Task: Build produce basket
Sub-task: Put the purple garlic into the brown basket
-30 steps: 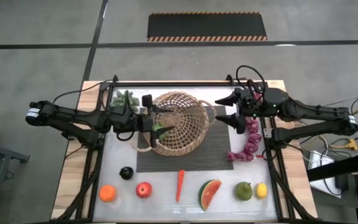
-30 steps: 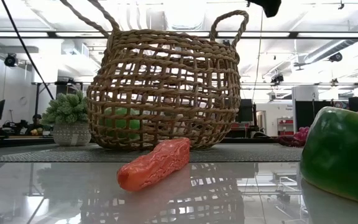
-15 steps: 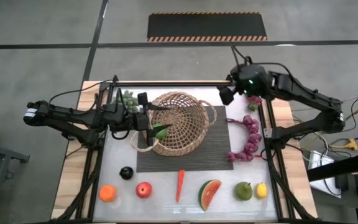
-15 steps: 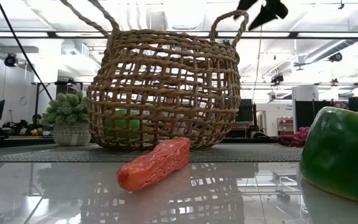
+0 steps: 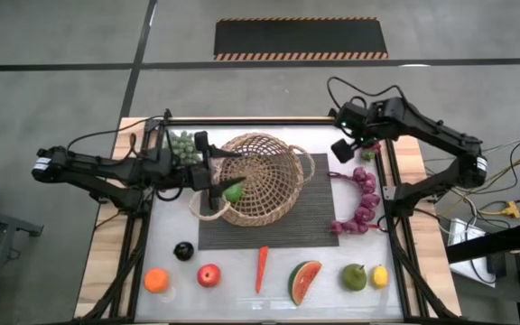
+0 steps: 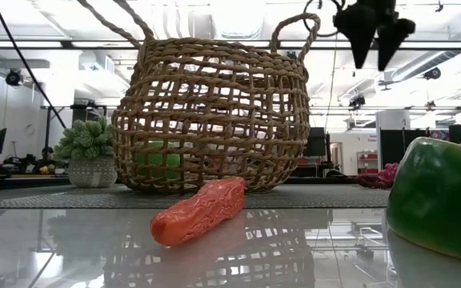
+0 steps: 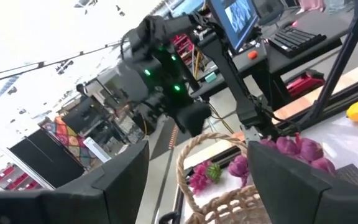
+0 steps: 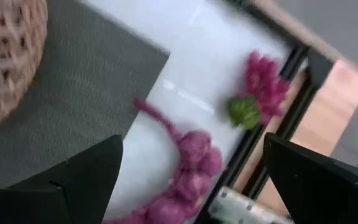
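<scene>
**While the right arm pulls away, a green piece goes into the basket**

Although most of the fruit is untouched, one piece is now in place. A second ago the left gripper [image 5: 213, 171] reached over the basket [image 5: 258, 177], with a green apple [image 5: 233, 192] under its fingers. It has barely moved since, and the apple lies inside against the left wall, apart from the fingers. Those fingers stand spread, holding nothing.

The right gripper [image 5: 343, 150] has also moved. It hung over the purple grapes [image 5: 363, 199] before; now it has lowered and swung toward the far right corner of the table [image 5: 404, 162]. Its fingers are parted and empty, as the low view shows them pointing down to the right of the basket's handle. The grapes lie on the table, right of the basket, not picked up.

My reading is that the first drop is finished and the grapes may be the next target.

On the white front strip sit an orange [image 5: 156, 281], a dark plum [image 5: 183, 251], a red apple [image 5: 208, 274], a carrot [image 5: 261, 268], a watermelon slice [image 5: 303, 282], a pear [image 5: 354, 276] and a lemon [image 5: 380, 276], all well apart from the basket. The basket stands on a dark mat [image 5: 319, 212]. A small potted plant [image 5: 181, 144] sits at the far left. Beyond the table is grey floor with a striped mat [image 5: 301, 39], and the low view shows a workshop room with ceiling lights.
</scene>
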Controlling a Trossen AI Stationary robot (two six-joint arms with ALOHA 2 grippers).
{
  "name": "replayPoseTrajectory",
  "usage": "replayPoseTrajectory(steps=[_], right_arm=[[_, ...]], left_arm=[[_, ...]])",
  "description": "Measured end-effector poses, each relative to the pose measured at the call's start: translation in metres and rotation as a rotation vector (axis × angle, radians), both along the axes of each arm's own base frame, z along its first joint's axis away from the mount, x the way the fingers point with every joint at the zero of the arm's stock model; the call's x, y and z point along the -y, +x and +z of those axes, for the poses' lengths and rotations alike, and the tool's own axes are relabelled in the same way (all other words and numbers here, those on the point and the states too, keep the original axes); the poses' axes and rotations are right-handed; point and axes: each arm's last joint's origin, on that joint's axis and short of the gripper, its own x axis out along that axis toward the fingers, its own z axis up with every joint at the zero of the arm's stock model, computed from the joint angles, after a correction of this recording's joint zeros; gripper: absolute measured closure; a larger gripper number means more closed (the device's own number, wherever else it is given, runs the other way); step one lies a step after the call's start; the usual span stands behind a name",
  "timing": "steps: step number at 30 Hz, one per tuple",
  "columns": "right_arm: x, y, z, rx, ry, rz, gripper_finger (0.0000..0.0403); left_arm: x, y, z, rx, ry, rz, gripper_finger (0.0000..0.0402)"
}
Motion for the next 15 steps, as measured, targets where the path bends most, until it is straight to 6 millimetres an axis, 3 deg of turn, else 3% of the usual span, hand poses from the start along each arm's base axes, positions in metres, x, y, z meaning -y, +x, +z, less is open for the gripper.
replayPoseTrajectory(steps=[6, 15], right_arm=[[-0.001, -0.003, -0.029, -0.045, 0.044, -0.013, 0.0035], [0.010, -0.001, -0.093, -0.073, 0.095, -0.006, 0.0035]], left_arm=[[-0.001, -0.007, 0.004, 0.022, -0.007, -0.002, 0.0148], [-0.001, -0.010, 0.006, 0.034, -0.008, -0.001, 0.0148]])
